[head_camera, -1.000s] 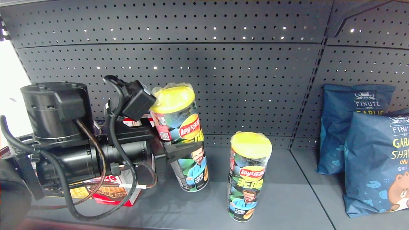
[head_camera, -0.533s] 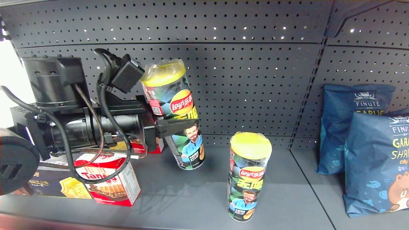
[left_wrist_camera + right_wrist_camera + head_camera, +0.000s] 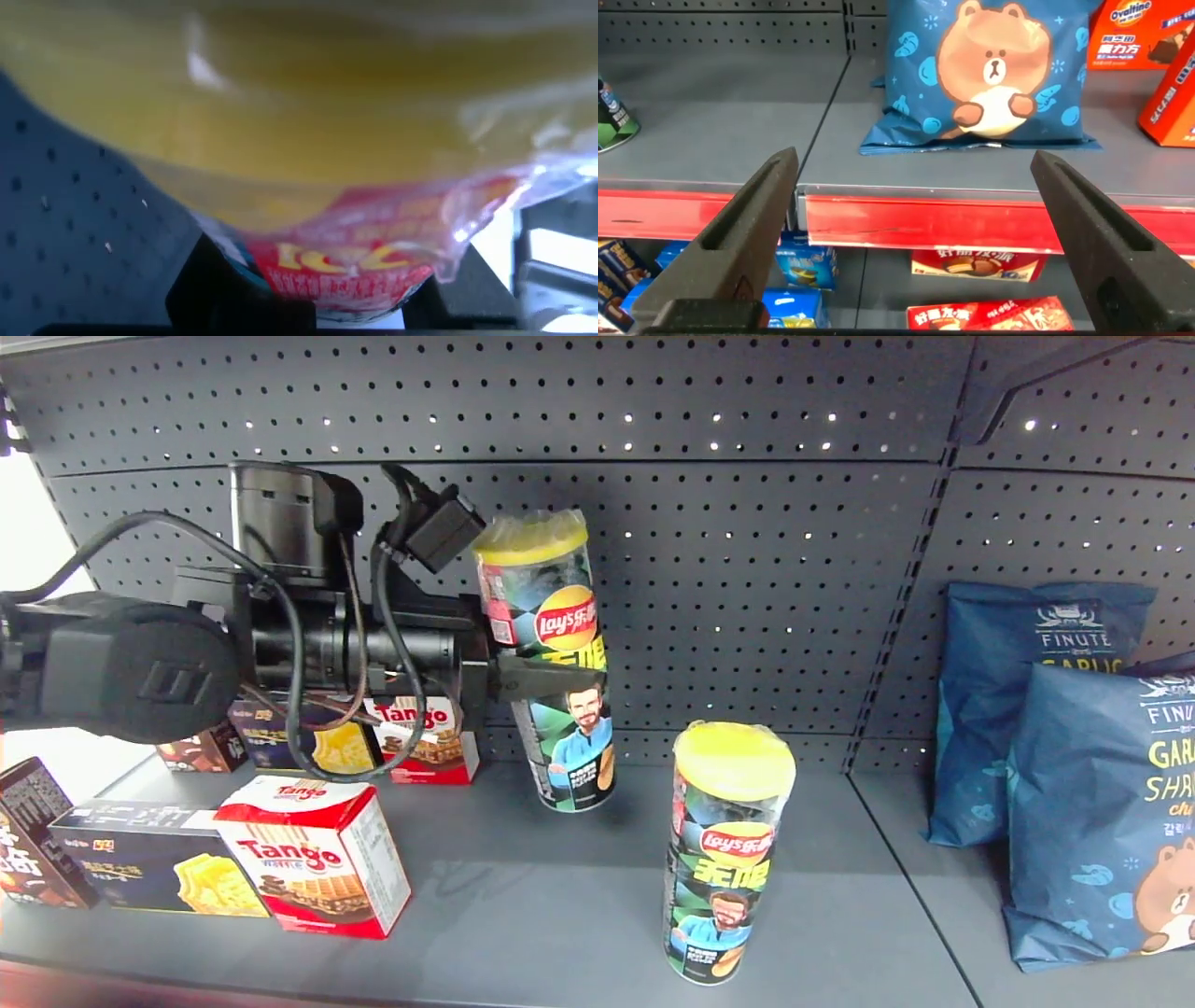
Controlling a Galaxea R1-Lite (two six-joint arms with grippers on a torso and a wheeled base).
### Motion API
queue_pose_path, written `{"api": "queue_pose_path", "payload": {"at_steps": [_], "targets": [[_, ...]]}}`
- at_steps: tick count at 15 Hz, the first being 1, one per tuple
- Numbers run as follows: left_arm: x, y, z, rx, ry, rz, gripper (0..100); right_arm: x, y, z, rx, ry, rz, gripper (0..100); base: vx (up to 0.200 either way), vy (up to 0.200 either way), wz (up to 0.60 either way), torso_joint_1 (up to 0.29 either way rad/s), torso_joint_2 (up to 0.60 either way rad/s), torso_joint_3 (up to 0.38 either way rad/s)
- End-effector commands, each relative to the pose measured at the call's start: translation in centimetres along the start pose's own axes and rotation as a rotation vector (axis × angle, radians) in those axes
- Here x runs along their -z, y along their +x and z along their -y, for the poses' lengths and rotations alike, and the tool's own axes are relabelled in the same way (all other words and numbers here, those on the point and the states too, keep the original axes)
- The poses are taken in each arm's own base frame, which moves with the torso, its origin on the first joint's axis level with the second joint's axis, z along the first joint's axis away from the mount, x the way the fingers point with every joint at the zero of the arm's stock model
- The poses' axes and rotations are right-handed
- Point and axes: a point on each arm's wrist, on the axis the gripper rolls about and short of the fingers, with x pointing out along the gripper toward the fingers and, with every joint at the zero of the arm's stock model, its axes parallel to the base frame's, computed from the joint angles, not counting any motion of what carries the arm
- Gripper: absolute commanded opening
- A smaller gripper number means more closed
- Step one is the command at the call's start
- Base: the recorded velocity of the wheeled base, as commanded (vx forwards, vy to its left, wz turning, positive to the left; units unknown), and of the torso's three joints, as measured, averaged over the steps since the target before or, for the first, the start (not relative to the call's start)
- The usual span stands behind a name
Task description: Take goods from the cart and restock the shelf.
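Your left gripper (image 3: 549, 679) has its fingers closed across the middle of the tall cardboard crisp can with the yellow plastic lid (image 3: 565, 616). The can leans a little, its base low at the back of the grey metal shelf (image 3: 560, 933); you cannot tell from here whether the base touches the board. Treat the can as light and stiff. Its clear film wrap (image 3: 495, 537) looks slick, though, and the thin wall would likely dent under a hard squeeze, so the mid-body hold below the lid suits it. Tall and narrow, it should tip easily; set it upright, apart from the matching yellow-lidded can (image 3: 728, 859) standing nearer the front. Your right gripper (image 3: 915, 243) hangs with fingers (image 3: 747, 233) spread wide, holding nothing
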Motion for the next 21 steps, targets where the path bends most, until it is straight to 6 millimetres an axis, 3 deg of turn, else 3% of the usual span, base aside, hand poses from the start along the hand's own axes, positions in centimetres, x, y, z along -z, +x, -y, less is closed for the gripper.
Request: {"api": "queue_pose_path", "payload": {"at_steps": [1, 8, 21], "targets": [[2.8, 2.8, -2.2, 0.056, -0.002, -0.036, 0, 0.0, 0.0, 0.0, 0.0, 0.0, -0.002, 100, 0.0, 0.0, 0.0, 0.0, 0.0, 0.0], [4.1, 6.3, -4.9, 0.131, 0.087, -0.015, 0, 0.0, 0.0, 0.0, 0.0, 0.0, -0.002, 100, 0.0, 0.0, 0.0, 0.0, 0.0, 0.0], [6.6, 8.2, -5.7, 0.17, 0.094, -0.076, 0, 0.0, 0.0, 0.0, 0.0, 0.0, -0.002, 100, 0.0, 0.0, 0.0, 0.0, 0.0, 0.0]]}}
